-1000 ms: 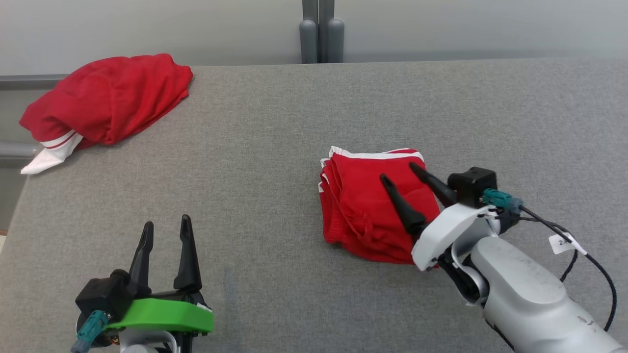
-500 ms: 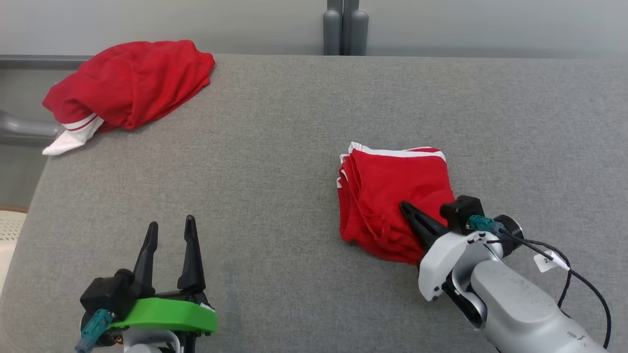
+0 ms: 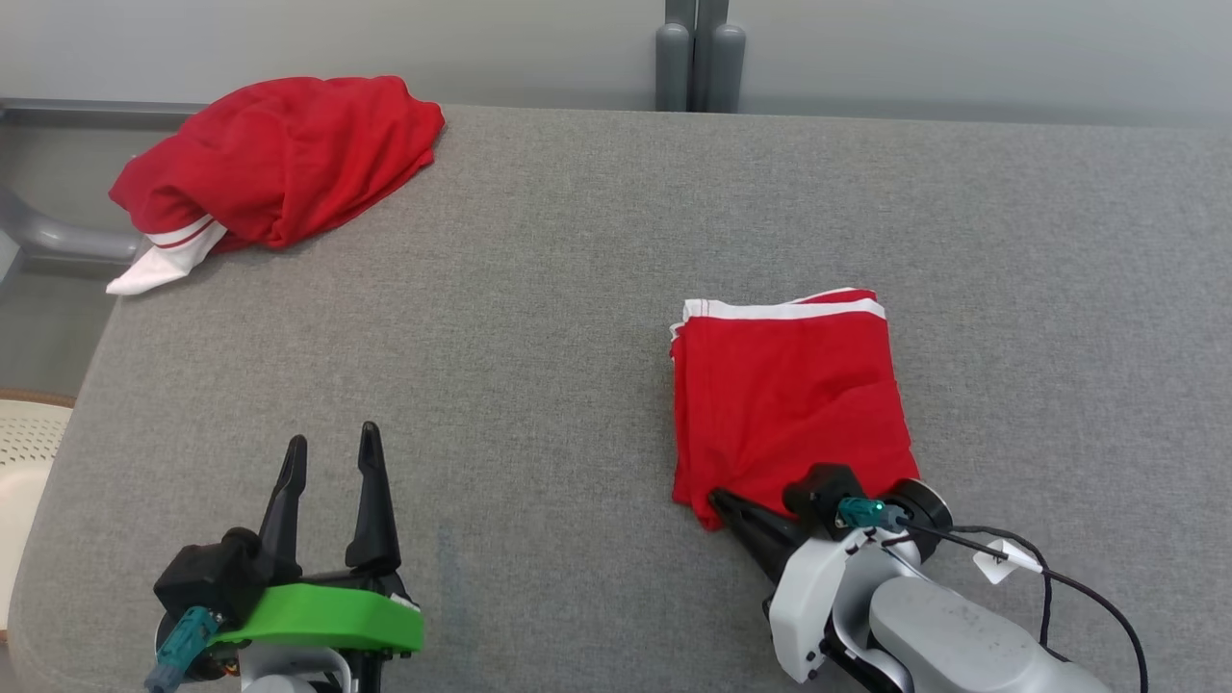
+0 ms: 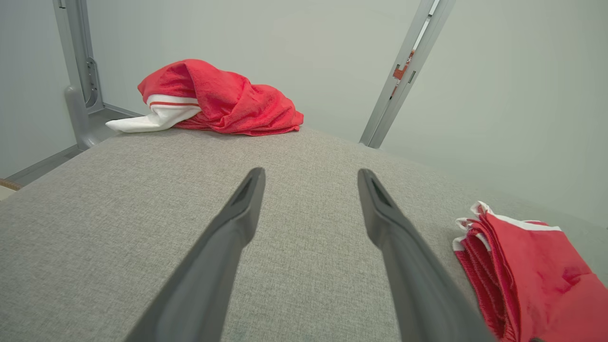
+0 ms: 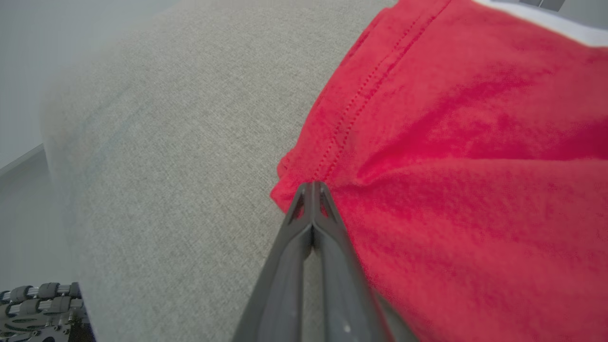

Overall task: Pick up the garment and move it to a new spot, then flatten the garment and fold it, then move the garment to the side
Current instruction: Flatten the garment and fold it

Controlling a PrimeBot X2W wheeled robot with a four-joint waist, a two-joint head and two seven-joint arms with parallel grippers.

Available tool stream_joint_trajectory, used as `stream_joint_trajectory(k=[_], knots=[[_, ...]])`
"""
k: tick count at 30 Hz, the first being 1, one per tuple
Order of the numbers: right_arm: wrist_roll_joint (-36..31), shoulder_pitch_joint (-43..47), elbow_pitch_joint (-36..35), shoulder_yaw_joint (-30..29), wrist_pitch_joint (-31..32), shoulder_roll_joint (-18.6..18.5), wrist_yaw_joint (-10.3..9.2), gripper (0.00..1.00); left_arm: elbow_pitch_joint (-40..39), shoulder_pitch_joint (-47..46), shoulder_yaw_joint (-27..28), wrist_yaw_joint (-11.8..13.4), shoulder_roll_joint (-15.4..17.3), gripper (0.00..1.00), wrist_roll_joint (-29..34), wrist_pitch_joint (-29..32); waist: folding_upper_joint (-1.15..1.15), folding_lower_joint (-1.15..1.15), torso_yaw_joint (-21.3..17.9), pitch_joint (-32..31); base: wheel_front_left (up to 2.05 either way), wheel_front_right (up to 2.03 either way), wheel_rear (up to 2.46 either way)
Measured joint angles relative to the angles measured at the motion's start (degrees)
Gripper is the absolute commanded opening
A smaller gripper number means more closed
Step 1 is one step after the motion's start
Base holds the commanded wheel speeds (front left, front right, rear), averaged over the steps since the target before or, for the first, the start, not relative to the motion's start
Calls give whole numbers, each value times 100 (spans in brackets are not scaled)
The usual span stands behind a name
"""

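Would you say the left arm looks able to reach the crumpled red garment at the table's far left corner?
Probably yes, at a stretch. The left gripper is open and bare table lies between it and the crumpled garment; the right gripper, shut on the folded garment, is off to the side.

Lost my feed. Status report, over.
Right gripper shut on folded garment, near corner. Left gripper open, empty. Crumpled garment far left, apart.

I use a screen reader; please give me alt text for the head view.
The right pincer is shut on the near left corner of a folded red garment on a grey table. The left pincer is open at lower left, and a crumpled red garment lies at the table's far left corner.
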Motion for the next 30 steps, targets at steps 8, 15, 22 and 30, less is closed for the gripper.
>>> stream_joint_trajectory(k=[8, 15, 22, 30], knots=[[120, -132, 234, 315, -5, 66, 0, 0, 14, 3, 10, 0, 0, 100, 0, 0, 0, 0, -45, -35, 0, 0, 0], [-274, -118, -372, -274, -5, 42, 0, 67, 55, 34, 52, -1, 0, 100, 14, 0, 0, 0, -164, -133, 0, 0, 0], [-900, 433, -1248, -1585, -7, 63, 0, 100, 71, 50, 52, -47, 0, 100, 197, -1, 0, 0, -341, -315, 0, 0, 0], [-1574, 1344, -1965, -3419, -7, 336, 0, 100, 46, 50, 21, -51, -1, 100, 376, 0, 0, 0, -584, -554, 0, 0, 0]])
